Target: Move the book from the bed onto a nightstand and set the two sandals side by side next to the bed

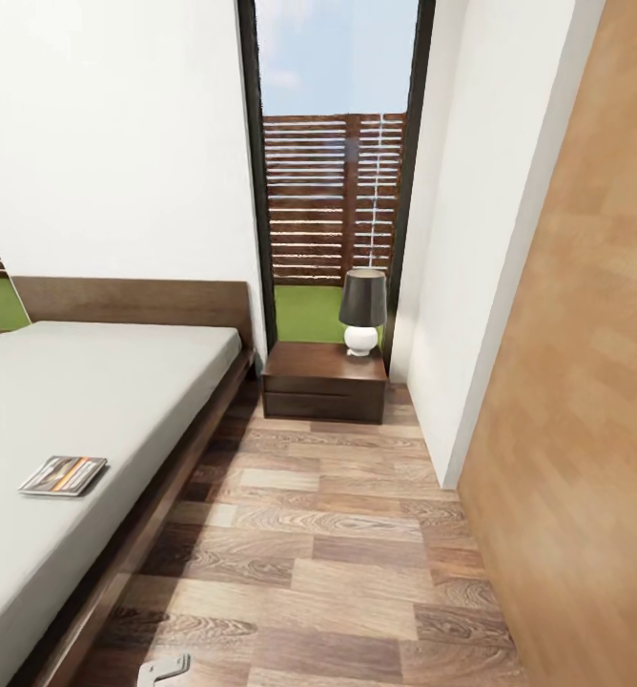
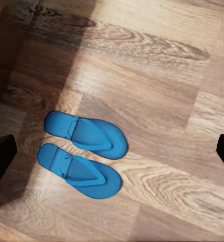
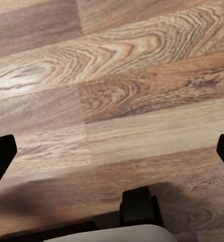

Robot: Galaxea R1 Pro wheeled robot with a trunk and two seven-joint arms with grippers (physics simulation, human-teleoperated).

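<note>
One book [image 1: 63, 475] lies flat on the bed [image 1: 90, 401], at about 8 o'clock in the head view. One nightstand [image 1: 325, 380] with one lamp [image 1: 362, 311] stands at 12 o'clock. Two sandals [image 2: 84, 150] lie side by side, a narrow gap between them, on the floor [image 1: 357, 534]. Both grippers' jaws are spread wide, holding nothing: left gripper [image 2: 112, 151], right gripper [image 3: 112, 154].

We are in a home bedroom: a low bed [image 1: 90, 401], a nightstand [image 1: 324, 382] bearing a lamp [image 1: 362, 310], wood-plank floor [image 1: 338, 544].
</note>
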